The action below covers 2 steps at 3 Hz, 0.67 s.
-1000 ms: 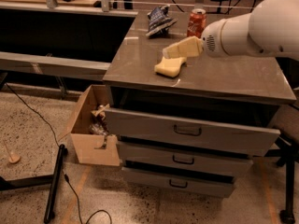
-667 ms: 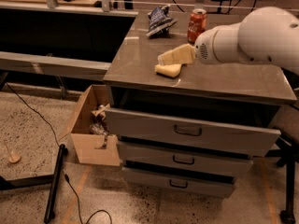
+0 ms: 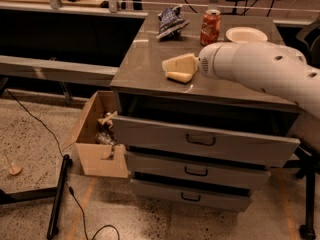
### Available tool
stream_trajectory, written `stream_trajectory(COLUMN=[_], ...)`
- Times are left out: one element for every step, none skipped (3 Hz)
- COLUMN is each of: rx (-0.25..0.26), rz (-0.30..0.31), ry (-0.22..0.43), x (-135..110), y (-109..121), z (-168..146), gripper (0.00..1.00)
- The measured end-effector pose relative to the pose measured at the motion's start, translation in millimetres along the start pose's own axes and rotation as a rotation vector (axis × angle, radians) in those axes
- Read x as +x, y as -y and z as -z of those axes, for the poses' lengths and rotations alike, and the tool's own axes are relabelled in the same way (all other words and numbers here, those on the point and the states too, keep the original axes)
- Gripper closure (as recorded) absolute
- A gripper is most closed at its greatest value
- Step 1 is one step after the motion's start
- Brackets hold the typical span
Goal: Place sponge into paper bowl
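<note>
The pale yellow sponge (image 3: 180,77) lies on the grey cabinet top (image 3: 150,59) near its front edge. My gripper (image 3: 179,64), with its pale yellow foam pads, sits right over the sponge and hides its back part; I cannot tell whether it touches the sponge. The white arm (image 3: 260,69) reaches in from the right. The white paper bowl (image 3: 246,34) stands empty at the back right of the cabinet top, behind the arm.
A red soda can (image 3: 210,26) stands just left of the bowl. A blue snack bag (image 3: 170,21) lies at the back left. An open cardboard box (image 3: 97,139) sits on the floor left of the drawers (image 3: 200,141).
The arm has come down and to the left, so the gripper now sits over the sponge. The paper bowl, hidden behind the arm before, is now in view.
</note>
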<state>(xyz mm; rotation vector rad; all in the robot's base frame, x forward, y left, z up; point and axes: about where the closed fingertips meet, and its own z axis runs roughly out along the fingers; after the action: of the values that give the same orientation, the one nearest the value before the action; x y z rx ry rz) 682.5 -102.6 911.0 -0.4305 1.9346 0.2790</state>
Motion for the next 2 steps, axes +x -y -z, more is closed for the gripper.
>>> stream_trajectory(rx=[0.017,0.024], rz=[-0.018,-0.009], ry=[0.021,0.032], x=[10.3,21.0], y=[-2.1,-6.3], z=[-14.0,-27.1], gripper=[0.00,0.00])
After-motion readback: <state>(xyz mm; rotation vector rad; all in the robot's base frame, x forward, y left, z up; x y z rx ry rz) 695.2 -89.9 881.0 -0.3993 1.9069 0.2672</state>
